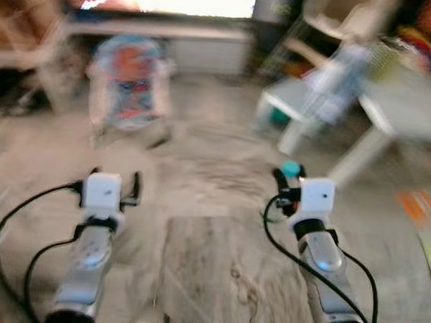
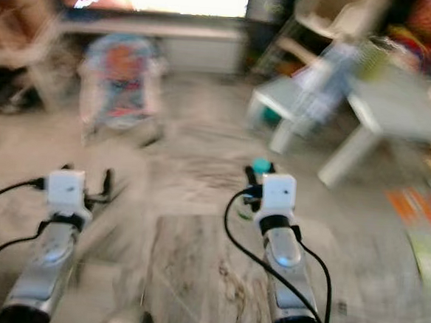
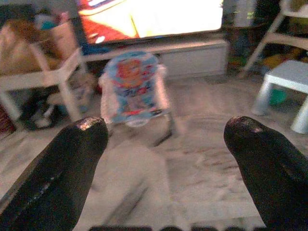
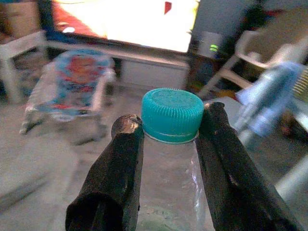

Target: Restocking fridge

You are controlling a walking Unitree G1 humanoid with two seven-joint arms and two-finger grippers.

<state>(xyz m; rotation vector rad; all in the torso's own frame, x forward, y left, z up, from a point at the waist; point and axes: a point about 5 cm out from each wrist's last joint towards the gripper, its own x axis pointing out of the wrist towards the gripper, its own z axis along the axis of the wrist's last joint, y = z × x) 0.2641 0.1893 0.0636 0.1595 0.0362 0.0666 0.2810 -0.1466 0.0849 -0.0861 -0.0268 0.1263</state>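
1. Bottle (image 4: 171,159), clear plastic with a teal cap (image 4: 172,114), sits clamped at the neck between the two black fingers (image 4: 113,178) of the right gripper (image 1: 288,183); it is carried out in front of the robot, on the near side of the small white table (image 1: 408,108).
2. Left gripper (image 3: 166,139) is spread wide and holds nothing, lower than the right one and well to the left of the table.
3. Judging by the blur in both head views, this looks like the carrying step: the robot is crossing a living room with the bottle, and the restocking itself is not yet done.
4. Next move, as I judge it, calls for finding the fridge and keeping the bottle upright and firmly pinched on the way.
5. No fridge can be made out. The bottle's lower body is cut off. A blurred bluish object (image 1: 339,81) beside the table cannot be identified, and a colourful baby bouncer (image 3: 132,84) stands well to the left of it, near a bright screen (image 3: 154,17).
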